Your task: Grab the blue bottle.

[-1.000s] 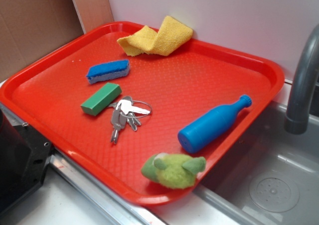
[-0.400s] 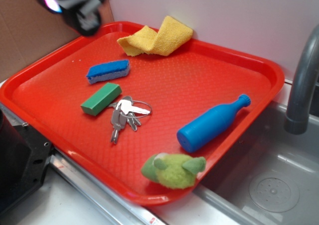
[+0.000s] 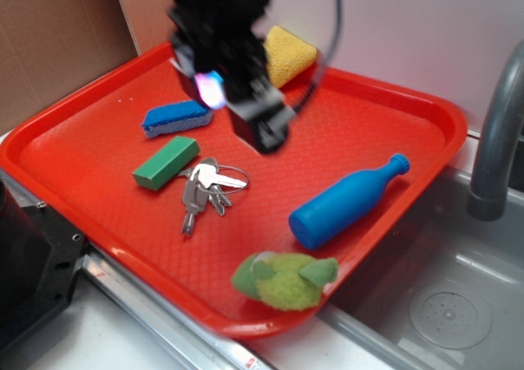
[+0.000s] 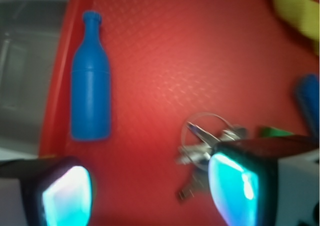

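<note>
I am hovering over the middle of the red tray (image 3: 74, 153) with my gripper (image 4: 150, 186) spread apart and holding nothing; my two fingers (image 4: 65, 193) are standing wide at the bottom of the wrist view. The blue bottle (image 3: 348, 202) is lying on its side near the tray's right edge, next to the sink (image 3: 446, 292), well apart from me.

The main risk I am seeing is the bottle rolling. It is round and lying flat, so if one finger is touching it before the other, I am likely nudging it toward the rim or toward the green plush toy (image 3: 285, 280) just beside its base. The keys (image 3: 206, 191) are sitting almost under me, and dropping too early would be catching them instead. The blue sponge (image 3: 178, 117) shares the colour, so I am keeping clear of it.

In the outside view, the bottle's long axis is running diagonally, with the cap pointing to the far right and the flat base toward the near edge. I am judging a grip across the body, square to that axis, as safest.
</note>
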Robot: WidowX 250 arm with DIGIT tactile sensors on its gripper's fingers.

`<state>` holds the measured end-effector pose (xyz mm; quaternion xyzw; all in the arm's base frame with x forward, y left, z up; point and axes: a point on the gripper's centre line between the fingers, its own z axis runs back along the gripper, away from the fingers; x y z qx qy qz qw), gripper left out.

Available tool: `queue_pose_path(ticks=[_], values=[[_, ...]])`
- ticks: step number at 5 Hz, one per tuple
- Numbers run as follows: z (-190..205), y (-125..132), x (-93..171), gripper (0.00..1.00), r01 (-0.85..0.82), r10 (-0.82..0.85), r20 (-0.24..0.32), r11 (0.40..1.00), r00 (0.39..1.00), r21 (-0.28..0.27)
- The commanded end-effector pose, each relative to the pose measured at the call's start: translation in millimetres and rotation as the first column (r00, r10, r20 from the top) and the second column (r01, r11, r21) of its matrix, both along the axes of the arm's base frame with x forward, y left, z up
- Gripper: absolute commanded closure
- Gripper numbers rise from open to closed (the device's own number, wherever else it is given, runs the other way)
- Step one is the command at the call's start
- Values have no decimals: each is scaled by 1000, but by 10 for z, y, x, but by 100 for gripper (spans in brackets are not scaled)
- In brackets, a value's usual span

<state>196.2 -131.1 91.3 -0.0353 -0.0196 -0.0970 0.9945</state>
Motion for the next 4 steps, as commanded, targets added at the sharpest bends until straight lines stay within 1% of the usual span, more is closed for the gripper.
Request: queue_pose_path(ticks=[1,2,3,4], values=[[-259,-379,108,0,0,12,62,984,998,-179],[-246,-477,116,0,4,7,52,979,999,-202],[-408,-521,171,0,1,5,39,988,999,-153],[-557,-499,261,0,-20,23,26,994,999,-106]])
